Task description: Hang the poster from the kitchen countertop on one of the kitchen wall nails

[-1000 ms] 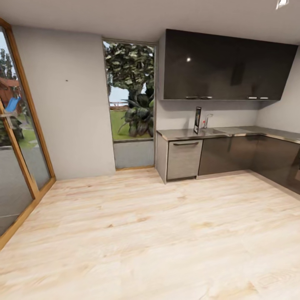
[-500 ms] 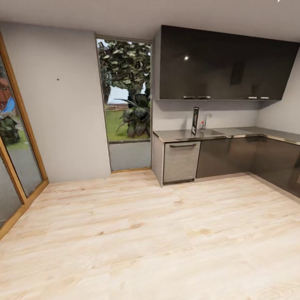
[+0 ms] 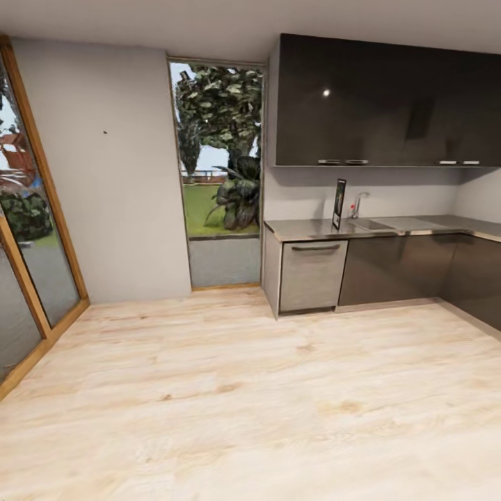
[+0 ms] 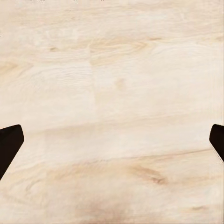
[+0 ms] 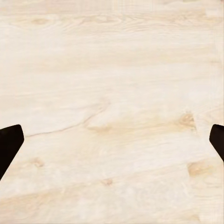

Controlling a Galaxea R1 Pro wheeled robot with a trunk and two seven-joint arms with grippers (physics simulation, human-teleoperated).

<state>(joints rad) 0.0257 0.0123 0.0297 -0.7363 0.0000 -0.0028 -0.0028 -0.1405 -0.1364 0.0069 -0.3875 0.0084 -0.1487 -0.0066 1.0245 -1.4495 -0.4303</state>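
Observation:
The poster (image 3: 339,203) stands upright and edge-on on the grey metal kitchen countertop (image 3: 313,227), just left of the chrome tap (image 3: 358,203). A wall nail (image 3: 105,131) is a dark speck on the light grey wall left of the window. In the left wrist view my left gripper (image 4: 112,144) is open, its dark fingertips (image 4: 9,147) far apart above bare wooden floor. My right gripper (image 5: 112,144) is likewise open over the floor, with its fingertips (image 5: 9,147) at the frame's sides. Neither holds anything.
Dark glossy wall cabinets (image 3: 383,101) hang over the counter, with a grey dishwasher front (image 3: 312,275) below. A tall window (image 3: 219,149) onto a garden stands between wall and kitchen. A wood-framed glass door (image 3: 28,229) is at the left. Light wooden floor (image 3: 250,390) stretches ahead.
The whole picture has shifted: the camera has turned and moved, so counter and window sit a little further right than half a second ago. The poster stays on the countertop.

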